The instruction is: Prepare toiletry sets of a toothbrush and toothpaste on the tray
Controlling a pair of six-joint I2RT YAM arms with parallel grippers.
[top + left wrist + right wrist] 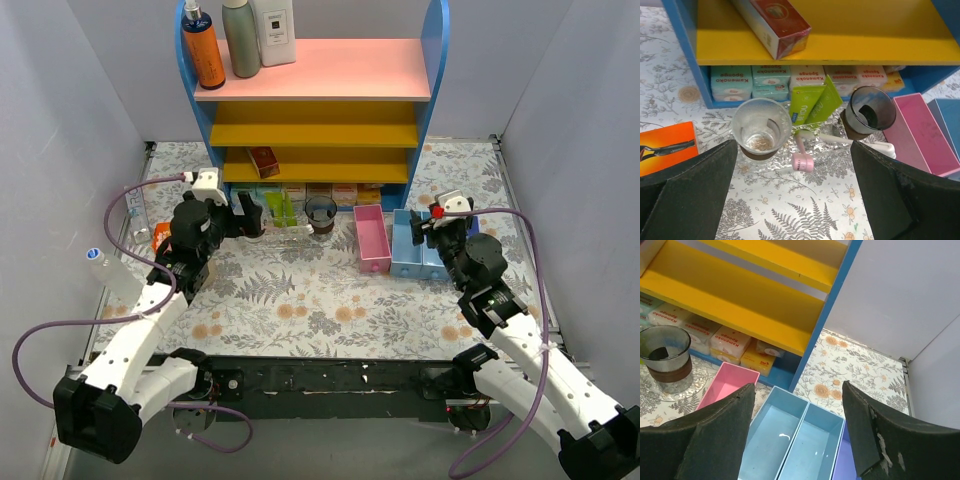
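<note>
The clear tray (836, 152) lies in front of the shelf's bottom opening and also shows in the top view (290, 237). On it stand a clear cup (761, 127) on the left and a dark see-through cup (870, 110) on the right. Two lime-green toothpaste tubes (812, 100) lean between the cups. A white-handled toothbrush (860, 142) lies flat in front of them, beside a pink-ended piece (803, 162). My left gripper (792, 146) is open and empty, just in front of the tray. My right gripper (799, 387) is open and empty above the blue bins (770, 440).
A pink bin (370, 240) and the blue bins (410, 245) stand right of the tray. The blue shelf unit (320, 100) holds bottles on top, a red box and sponge packs below. An orange box (665, 147) lies at the left.
</note>
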